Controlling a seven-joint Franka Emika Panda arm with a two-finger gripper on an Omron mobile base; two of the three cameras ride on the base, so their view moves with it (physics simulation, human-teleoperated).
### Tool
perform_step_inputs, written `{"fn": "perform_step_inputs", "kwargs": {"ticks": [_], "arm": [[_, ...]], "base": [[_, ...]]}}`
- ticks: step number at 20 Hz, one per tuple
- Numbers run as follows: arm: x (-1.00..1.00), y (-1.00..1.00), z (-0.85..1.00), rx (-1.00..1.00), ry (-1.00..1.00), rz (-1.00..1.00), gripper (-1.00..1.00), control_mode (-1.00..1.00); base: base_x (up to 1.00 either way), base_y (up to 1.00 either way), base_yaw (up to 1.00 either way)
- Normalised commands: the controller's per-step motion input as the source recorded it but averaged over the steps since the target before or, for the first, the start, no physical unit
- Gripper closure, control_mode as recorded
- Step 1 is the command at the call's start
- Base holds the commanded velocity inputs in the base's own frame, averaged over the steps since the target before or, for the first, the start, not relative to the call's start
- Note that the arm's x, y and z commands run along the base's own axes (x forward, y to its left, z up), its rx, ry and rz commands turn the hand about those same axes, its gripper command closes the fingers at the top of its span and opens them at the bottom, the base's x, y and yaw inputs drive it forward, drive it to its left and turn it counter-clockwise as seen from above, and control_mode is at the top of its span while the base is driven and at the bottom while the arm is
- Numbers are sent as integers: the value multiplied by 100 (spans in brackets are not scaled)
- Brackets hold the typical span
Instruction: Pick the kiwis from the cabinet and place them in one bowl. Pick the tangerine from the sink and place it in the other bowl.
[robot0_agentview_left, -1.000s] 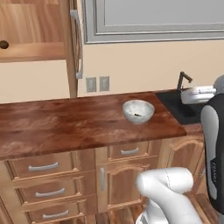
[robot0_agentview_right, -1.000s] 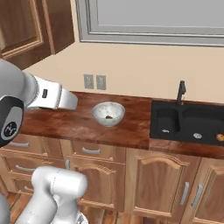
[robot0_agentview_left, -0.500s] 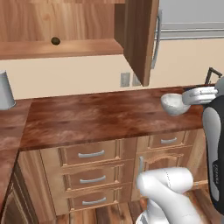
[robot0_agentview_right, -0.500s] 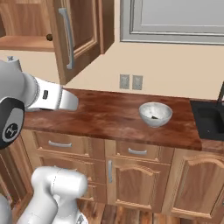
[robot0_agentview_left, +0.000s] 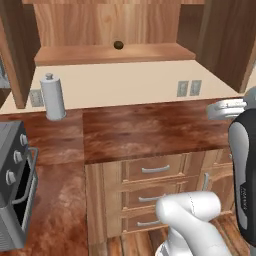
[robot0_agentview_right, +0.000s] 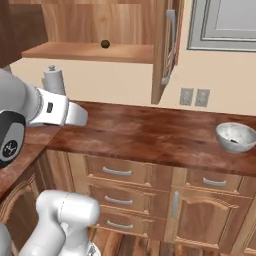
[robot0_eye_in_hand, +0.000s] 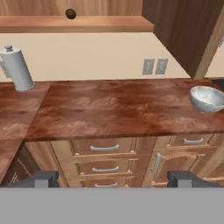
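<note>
The pincer (robot0_eye_in_hand: 112, 179) stands wide open, gripping nothing. Far ahead and above it, one kiwi (robot0_eye_in_hand: 70, 14) sits on the cabinet (robot0_eye_in_hand: 87, 22) shelf (door swung open). A bowl (robot0_eye_in_hand: 208, 99) rests on the worktop (robot0_eye_in_hand: 118, 109), ahead to its right.

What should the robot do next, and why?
Probably raise the open claw toward the kiwi on the cabinet shelf. The claw is low, holds nothing, and the bowl on the counter has a small dark item in it.
</note>
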Motion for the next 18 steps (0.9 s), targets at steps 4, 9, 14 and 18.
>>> {"fn": "perform_step_inputs", "kwargs": {"ticks": [4,9,14,18], "arm": [[0,0,0,0,0,0,-100,100],[0,0,0,0,0,0,-100,100],[0,0,0,0,0,0,-100,100],[0,0,0,0,0,0,-100,100]], "base": [[23,24,4],[57,0,0],[66,0,0],[62,0,0]]}}
